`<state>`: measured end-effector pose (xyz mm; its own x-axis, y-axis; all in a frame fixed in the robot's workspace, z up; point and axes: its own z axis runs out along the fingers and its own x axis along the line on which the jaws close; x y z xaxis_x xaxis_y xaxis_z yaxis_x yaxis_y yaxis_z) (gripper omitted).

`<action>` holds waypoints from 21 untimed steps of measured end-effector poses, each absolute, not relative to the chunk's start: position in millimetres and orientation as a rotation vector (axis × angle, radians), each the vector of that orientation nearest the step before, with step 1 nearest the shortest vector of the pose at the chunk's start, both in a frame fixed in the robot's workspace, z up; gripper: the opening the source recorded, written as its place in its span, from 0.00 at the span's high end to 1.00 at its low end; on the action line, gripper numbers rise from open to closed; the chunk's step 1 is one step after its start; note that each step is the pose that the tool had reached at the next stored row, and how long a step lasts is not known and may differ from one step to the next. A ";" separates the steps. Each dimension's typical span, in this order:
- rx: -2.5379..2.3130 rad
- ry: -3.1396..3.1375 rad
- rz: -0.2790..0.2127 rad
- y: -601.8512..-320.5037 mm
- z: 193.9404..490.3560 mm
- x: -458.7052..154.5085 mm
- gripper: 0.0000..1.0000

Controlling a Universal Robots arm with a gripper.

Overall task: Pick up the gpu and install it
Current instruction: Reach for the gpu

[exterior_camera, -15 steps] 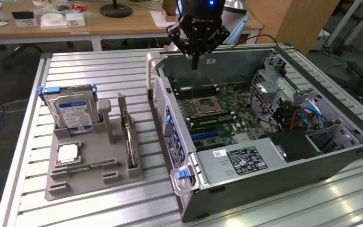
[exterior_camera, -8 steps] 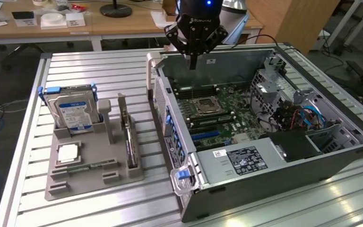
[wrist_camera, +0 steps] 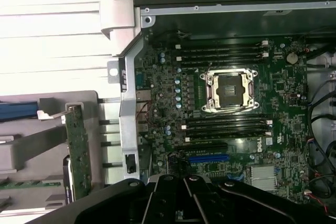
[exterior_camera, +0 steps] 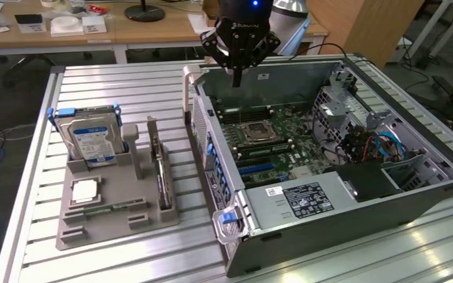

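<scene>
Overhead light. Exterior view: glare streaks on bench (exterior_camera: 419, 250), lower right of frame; computer case (exterior_camera: 384, 227) interior shaded. Wrist view: bench (wrist_camera: 52, 40) blown white, motherboard (wrist_camera: 294, 103) dim.

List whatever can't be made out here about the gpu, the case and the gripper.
- gpu, exterior view: it stands edge-on in the grey holder, so its faces are turned out of sight.
- label inside the case, exterior view: the print is too small to read.
- motherboard, wrist view: its near edge is hidden behind the dark body of the gripper.
</scene>
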<state>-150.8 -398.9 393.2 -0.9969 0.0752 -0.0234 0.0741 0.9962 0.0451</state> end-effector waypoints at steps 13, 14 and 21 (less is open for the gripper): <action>0.117 3.113 0.069 -398.8 393.2 -161.7 0.89; 0.117 3.113 0.069 -398.8 393.2 -162.3 0.89; 0.117 3.113 0.069 -398.8 393.2 -166.0 0.89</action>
<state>-166.0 -398.8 393.2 -0.9969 0.0753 -0.0236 0.0742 0.9962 0.0451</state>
